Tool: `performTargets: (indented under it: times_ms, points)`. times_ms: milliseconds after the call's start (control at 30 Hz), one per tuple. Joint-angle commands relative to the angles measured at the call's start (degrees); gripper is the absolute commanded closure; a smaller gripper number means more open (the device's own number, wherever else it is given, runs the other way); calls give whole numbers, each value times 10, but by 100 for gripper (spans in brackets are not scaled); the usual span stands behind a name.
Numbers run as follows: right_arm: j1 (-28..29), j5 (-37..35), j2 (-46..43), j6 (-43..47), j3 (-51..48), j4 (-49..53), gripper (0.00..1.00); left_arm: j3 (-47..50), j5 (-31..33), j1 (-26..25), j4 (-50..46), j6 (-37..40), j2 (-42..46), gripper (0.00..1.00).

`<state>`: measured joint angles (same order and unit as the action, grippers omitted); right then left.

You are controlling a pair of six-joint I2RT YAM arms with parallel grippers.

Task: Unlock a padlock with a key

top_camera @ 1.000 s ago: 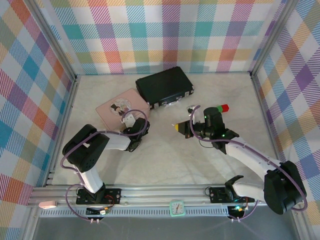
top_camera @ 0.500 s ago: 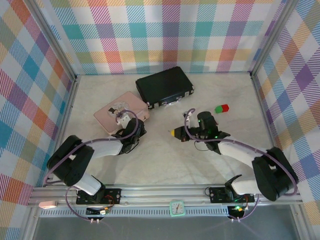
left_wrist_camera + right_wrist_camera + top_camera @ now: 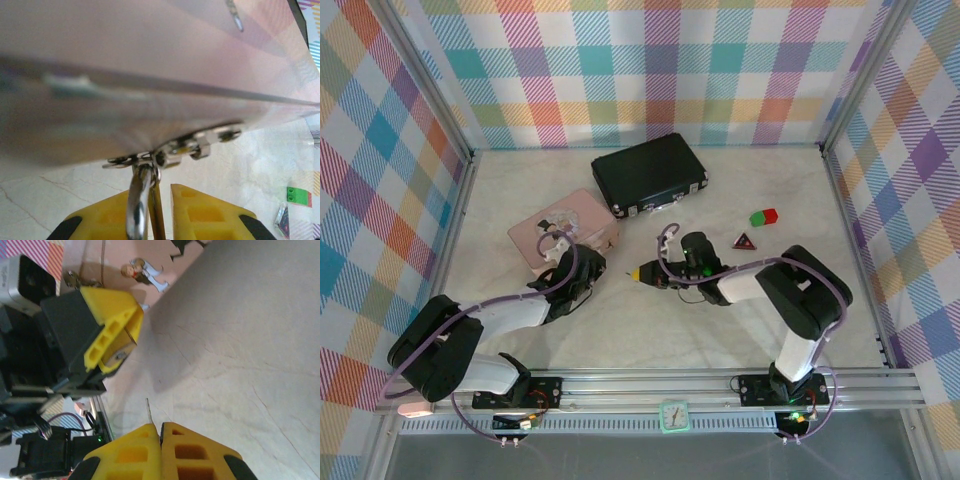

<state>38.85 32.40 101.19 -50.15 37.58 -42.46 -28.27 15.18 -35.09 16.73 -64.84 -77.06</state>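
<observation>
Two sets of fingers nearly meet above the tabletop (image 3: 650, 330): left fingers (image 3: 200, 210) pinch the padlock (image 3: 140, 197) beside the pink box (image 3: 545, 240); right fingers (image 3: 192, 452) pinch the key (image 3: 148, 412), blade apart from lock. Hold lock steady, align blade with keyway, advance slow. Left wrist gives shackle; right wrist gives brass face.

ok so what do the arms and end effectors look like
The left arm and right arm have white links, black joints and purple cables looping along them. The left end effector and right end effector have yellow fingers with black corners.
</observation>
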Motion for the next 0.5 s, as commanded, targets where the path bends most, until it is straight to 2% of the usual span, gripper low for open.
performTargets:
  times_ms: [0, 267, 467]
  points:
    - [12, 14, 18, -26, 32, -65, 100, 2, -11, -1, 61, -23, 13, 100]
    - [29, 22, 72, -57, 59, -112, 100, 3, -17, -4, 74, -32, 16, 100]
    - [38, 26, 78, -75, 56, -132, 100, 4, -20, -5, 86, -39, 9, 100]
